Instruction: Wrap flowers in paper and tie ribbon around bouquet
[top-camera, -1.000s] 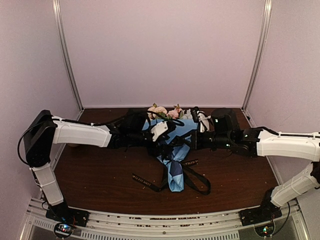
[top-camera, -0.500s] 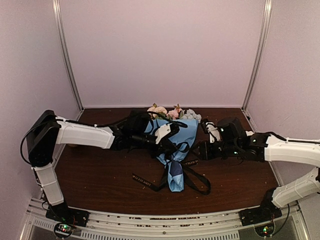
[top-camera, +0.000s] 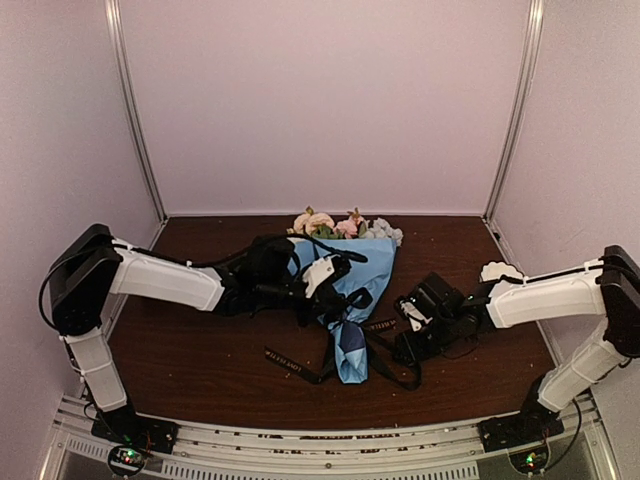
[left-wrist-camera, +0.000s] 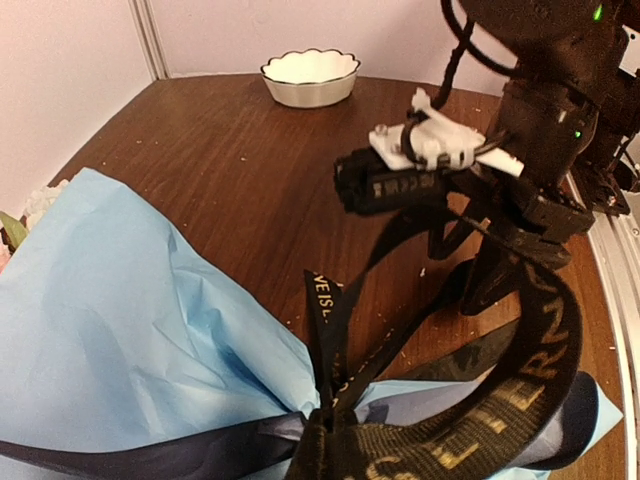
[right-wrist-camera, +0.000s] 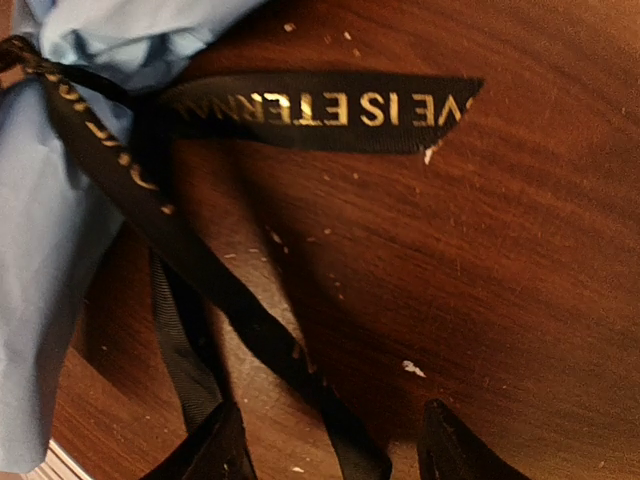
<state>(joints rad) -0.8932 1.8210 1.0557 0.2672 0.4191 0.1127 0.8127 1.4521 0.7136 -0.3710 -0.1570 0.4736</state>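
Wooden table (top-camera: 200, 350); bouquet (top-camera: 370, 265) toward far edge

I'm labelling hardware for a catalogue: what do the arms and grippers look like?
The left arm and right arm have white shells on long links, black joints and black cables. The right gripper is black with a white bracket; green lights glow nearby.

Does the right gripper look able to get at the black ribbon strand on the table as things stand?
Probably yes: the right gripper is open, low over the table. A ribbon strand already runs between its fingers, with nothing covering it there.
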